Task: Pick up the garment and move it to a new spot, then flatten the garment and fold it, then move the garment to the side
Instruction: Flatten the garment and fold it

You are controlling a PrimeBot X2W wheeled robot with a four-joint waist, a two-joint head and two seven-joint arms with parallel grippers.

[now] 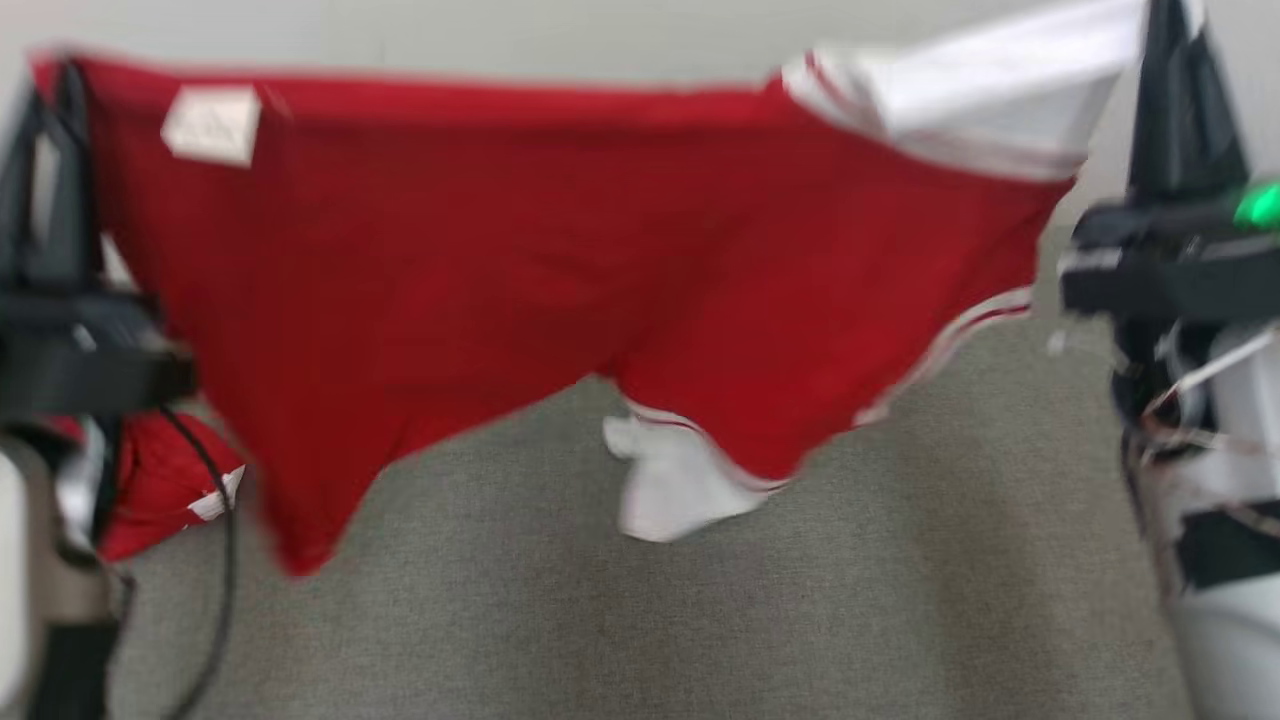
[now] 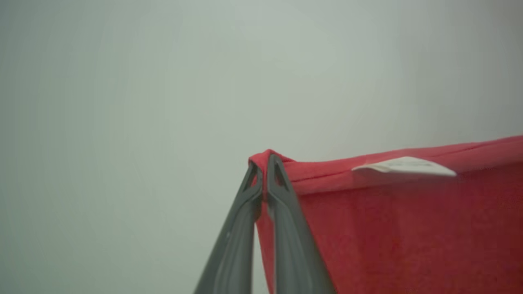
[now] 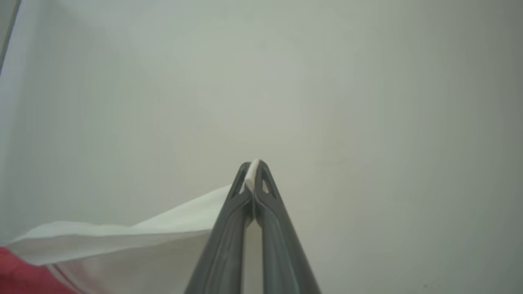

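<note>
Mid-carry, I hold the red garment (image 1: 560, 250) stretched above the grey worktop (image 1: 850, 610), left claw (image 2: 264, 161) pinching its red corner, right claw (image 3: 254, 165) pinching its white edge (head view blurred), so next I'd lower both evenly.

Red garment (image 1: 560, 250) with white striped trim.

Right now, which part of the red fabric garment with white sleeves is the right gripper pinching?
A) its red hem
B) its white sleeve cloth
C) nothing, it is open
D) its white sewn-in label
B: in the right wrist view the right gripper is shut, with a strip of white sleeve cloth showing between its tips; the cloth belongs to the red fabric garment with white sleeves.
</note>
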